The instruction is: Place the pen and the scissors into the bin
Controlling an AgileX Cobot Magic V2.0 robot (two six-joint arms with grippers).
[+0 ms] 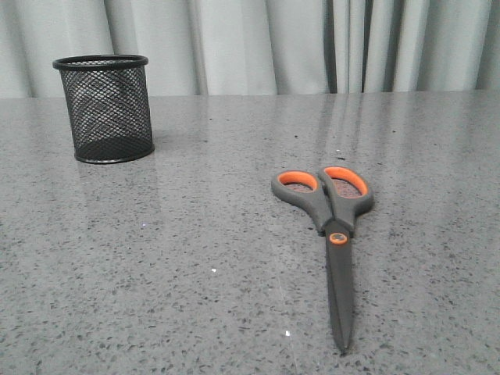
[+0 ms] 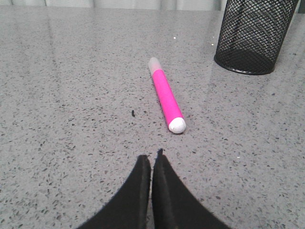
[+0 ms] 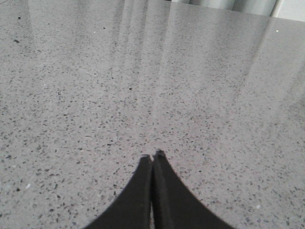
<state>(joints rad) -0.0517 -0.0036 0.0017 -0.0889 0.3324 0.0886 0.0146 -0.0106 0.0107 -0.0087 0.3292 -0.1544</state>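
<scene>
Pale grey curtains (image 1: 258,47) hang in folds behind a speckled grey stone-look surface (image 1: 195,273) that fills all three views. On it, toward the robot's far left in the front view, stands the bin (image 1: 104,108), a round black wire-mesh cup, upright, with nothing visible through its mesh. Well apart from it, on the right half of the surface, lie the scissors (image 1: 332,226), flat and closed, the orange-lined finger loops pointing toward the curtains and the long dark blades running back toward the camera, with an orange screw at the pivot.

The pen (image 2: 166,95) appears only in the left wrist view: a bright pink barrel lying flat on the surface, its pale translucent cap end pointing away from the claw and its rounded white end nearer to it. It lies near the bin (image 2: 252,36) but clear of it, the mesh cup standing just beyond and to one side of the cap end.

The left claw (image 2: 152,160) hovers short of the pen, its two black fingers pressed together and gripping nothing. The right claw (image 3: 152,158) is likewise clenched and empty above bare speckled stone; how high it sits over the surface is hard to judge from this angle.
</scene>
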